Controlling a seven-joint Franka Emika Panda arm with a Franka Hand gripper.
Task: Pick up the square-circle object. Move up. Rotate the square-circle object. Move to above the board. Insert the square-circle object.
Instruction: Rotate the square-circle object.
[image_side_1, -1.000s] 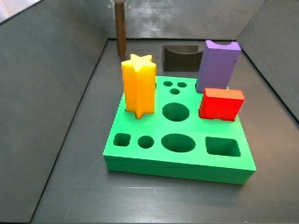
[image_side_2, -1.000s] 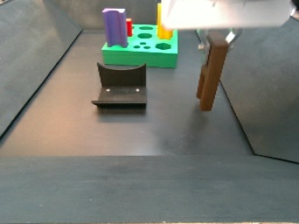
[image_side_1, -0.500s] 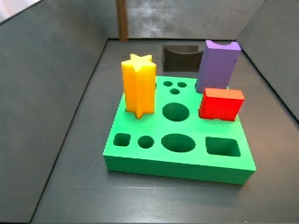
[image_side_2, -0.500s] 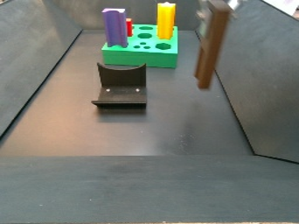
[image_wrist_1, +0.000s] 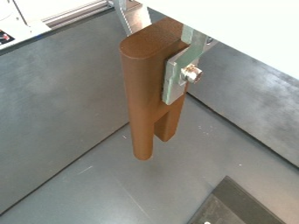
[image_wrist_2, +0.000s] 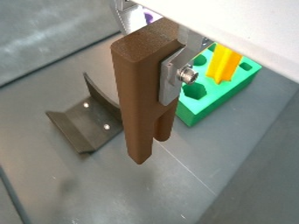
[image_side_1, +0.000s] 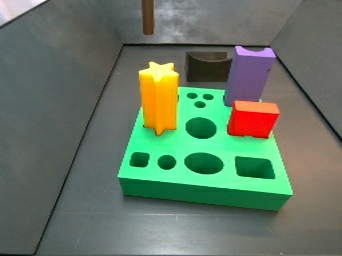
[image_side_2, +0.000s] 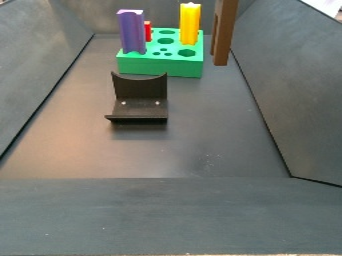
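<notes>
Dark grey flooring fills the near ground, bare but for the fixture standing on it; beyond it sits the board, carrying a purple block, a yellow star and a red block. The gripper hangs high above the floor, its silver finger pressed flat against the square-circle object, so the jaws are clamped on it (prong legs pointing down, clear of everything). Judging from this, the lift is under way or done; the task still asks for the rotation, then travel over the board, which calls for keeping the legs clear of the tall pieces.
</notes>
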